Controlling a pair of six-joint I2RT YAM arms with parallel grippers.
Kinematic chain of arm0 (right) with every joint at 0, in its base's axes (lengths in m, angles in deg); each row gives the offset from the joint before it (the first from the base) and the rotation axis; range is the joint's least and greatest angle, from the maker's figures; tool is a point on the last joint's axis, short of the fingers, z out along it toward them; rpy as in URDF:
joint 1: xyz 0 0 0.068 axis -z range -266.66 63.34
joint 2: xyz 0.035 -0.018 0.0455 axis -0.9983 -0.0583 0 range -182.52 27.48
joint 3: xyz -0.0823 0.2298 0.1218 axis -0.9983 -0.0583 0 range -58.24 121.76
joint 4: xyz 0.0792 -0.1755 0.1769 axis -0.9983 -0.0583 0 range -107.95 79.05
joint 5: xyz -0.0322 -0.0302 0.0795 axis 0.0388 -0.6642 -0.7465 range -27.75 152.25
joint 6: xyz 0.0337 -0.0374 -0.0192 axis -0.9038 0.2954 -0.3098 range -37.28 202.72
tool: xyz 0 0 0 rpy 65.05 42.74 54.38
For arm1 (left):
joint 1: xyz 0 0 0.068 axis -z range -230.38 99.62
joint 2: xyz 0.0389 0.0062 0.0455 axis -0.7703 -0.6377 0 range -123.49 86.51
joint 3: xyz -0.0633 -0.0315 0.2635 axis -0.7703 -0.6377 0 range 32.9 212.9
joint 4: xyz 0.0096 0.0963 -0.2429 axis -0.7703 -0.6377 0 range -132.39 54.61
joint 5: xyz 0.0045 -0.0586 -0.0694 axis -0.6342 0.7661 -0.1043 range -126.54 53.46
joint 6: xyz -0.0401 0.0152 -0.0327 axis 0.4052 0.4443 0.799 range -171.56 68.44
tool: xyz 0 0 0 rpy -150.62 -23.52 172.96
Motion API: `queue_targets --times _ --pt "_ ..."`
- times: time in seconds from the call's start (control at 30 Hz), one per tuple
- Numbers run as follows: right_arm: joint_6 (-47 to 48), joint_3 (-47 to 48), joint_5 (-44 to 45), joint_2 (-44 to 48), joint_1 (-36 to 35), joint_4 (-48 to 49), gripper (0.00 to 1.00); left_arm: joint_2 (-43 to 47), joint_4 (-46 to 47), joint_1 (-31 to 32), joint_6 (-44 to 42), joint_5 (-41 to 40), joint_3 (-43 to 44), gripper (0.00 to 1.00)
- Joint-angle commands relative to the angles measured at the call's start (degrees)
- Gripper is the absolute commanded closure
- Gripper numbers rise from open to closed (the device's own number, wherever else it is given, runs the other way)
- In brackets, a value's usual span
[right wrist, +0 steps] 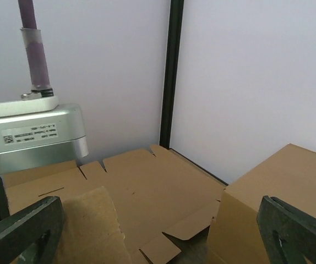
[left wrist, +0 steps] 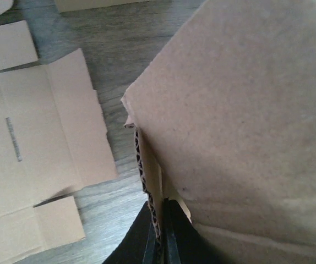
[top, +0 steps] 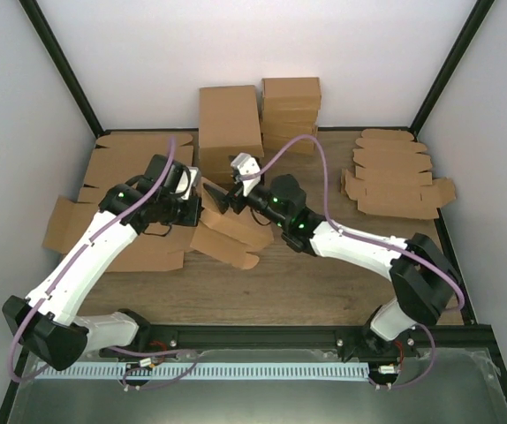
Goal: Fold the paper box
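The paper box [top: 229, 237] is a partly folded brown cardboard piece held up off the table centre, with flaps hanging toward the front. In the left wrist view one big panel [left wrist: 246, 110] fills the right side. My left gripper [top: 199, 205] [left wrist: 160, 220] is shut on the box's corrugated edge, its black fingers pressed on both sides of the wall. My right gripper [top: 227, 200] [right wrist: 159, 220] stands wide open just right of the box's upper part. Its fingers [right wrist: 28, 228] are far apart, and a box flap [right wrist: 89, 231] lies by the left one, ungripped.
A tall folded box [top: 229, 119] [right wrist: 279, 192] and a stack of folded boxes [top: 291, 110] stand at the back. Flat cardboard blanks lie at the left [top: 117, 159] [left wrist: 42, 126] and in a pile at the right [top: 395, 177]. Black frame posts [right wrist: 172, 71] mark the back corners.
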Motion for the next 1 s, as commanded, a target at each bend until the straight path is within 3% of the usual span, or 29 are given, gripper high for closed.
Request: queue_targets --times 0.0,0.4,0.57,0.97 --pt "1.4 5.3 -3.4 -5.2 -1.5 -5.9 0.00 -0.1 3.1 -0.9 -3.1 2.3 0.2 0.96" --pt "-0.1 11.1 -3.4 -10.2 -1.5 -11.2 0.00 1.1 2.4 -1.4 -4.0 2.2 0.4 0.96" --pt "-0.1 5.6 -2.7 -5.0 -1.5 -5.0 0.00 1.6 1.9 -1.4 -4.1 2.9 0.3 0.96" --pt "-0.5 -3.1 6.6 7.2 -1.3 -7.1 0.00 2.2 -2.0 -1.3 -5.6 8.0 2.0 0.96"
